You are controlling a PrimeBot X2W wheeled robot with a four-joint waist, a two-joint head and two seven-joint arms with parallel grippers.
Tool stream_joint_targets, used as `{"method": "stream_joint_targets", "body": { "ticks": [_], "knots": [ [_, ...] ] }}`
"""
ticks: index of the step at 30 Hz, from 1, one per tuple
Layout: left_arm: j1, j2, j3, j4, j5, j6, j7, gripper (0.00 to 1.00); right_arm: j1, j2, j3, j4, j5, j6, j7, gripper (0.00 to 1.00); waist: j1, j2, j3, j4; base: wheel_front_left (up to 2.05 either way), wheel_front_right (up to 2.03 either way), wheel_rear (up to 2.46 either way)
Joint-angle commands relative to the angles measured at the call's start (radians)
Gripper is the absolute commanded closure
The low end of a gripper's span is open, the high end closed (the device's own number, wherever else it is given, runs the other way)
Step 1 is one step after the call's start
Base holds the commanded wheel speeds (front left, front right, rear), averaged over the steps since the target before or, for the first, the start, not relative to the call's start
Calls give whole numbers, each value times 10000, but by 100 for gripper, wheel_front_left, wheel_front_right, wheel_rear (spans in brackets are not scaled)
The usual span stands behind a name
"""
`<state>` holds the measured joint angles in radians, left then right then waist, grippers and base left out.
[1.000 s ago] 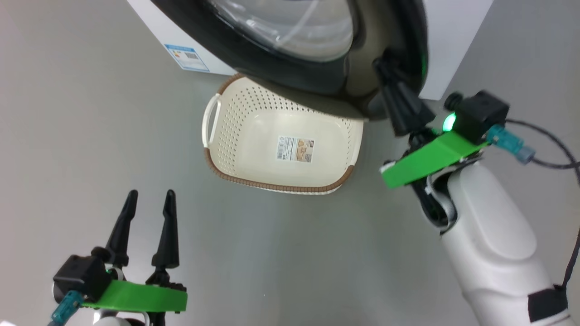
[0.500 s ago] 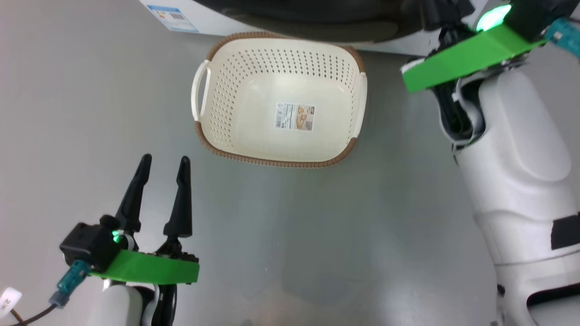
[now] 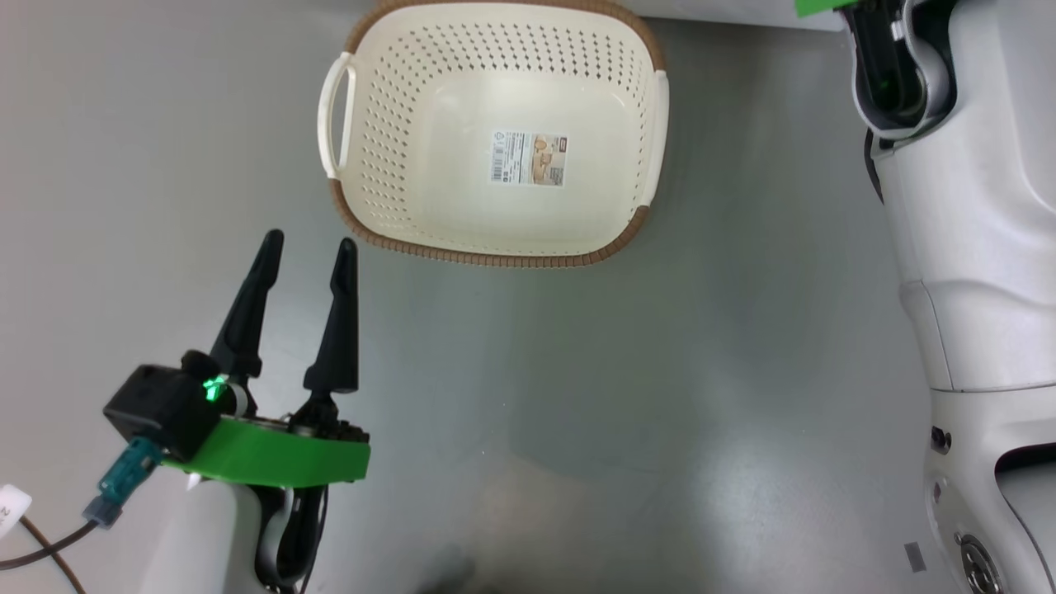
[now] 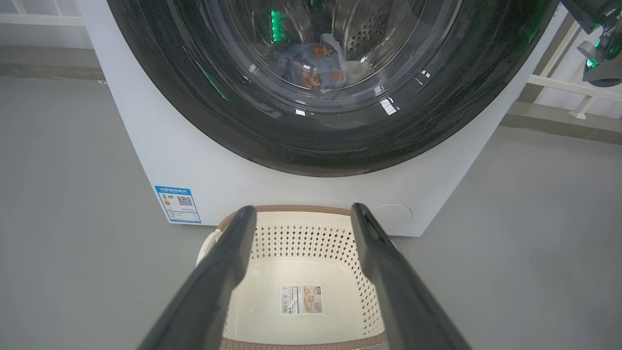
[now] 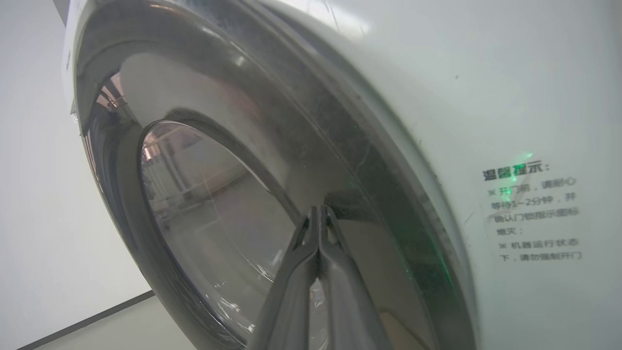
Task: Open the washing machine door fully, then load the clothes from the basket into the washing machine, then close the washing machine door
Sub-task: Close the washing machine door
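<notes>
White washing machine point(image 4: 301, 187) stands with its glossy washing machine door point(image 4: 311, 141) seemingly flush, the empty basket point(image 3: 396, 124) before it and the clothes point(image 4: 311, 70) behind the glass, so closing looks nearly done: the right gripper point(image 5: 318, 211), clenched on nothing against the rim, probably owes one firm latching push, while the left gripper point(image 3: 309, 241) hangs splayed.

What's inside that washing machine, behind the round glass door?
Behind the washing machine door, light-blue clothes with orange-brown bears and some white cloth lie in the steel drum. The door's black rim and reflections hide the rest.
</notes>
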<state>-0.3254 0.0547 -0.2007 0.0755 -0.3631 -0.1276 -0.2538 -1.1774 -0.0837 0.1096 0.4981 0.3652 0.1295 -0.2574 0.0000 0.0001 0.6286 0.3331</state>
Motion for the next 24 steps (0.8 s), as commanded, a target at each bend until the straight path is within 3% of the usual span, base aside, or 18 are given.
{"method": "stream_joint_targets", "body": {
  "ticks": [1, 10, 17, 24],
  "knots": [
    [-121, 353, 265, -260, -56, -30, -80, 0, -316, 334, -8, -199, 55, 12, -44, 100, 0, -1, 197, -21, 0, 0, 0],
    [-228, 409, 238, -281, -86, -31, -80, 0, -648, 334, -11, -31, -108, 12, -44, 100, 0, -1, 249, -59, 0, 0, 0],
    [-32, 364, 556, -214, -117, -31, -80, 0, 506, 334, 1250, 95, 712, 12, -44, 100, 0, -1, -349, -263, 0, 0, 0],
    [269, 412, 951, -230, -60, -31, -80, 0, 1772, 334, 1536, -251, 1007, 12, -44, 100, 0, -1, -1087, -516, 0, 0, 0]
  ]
}}
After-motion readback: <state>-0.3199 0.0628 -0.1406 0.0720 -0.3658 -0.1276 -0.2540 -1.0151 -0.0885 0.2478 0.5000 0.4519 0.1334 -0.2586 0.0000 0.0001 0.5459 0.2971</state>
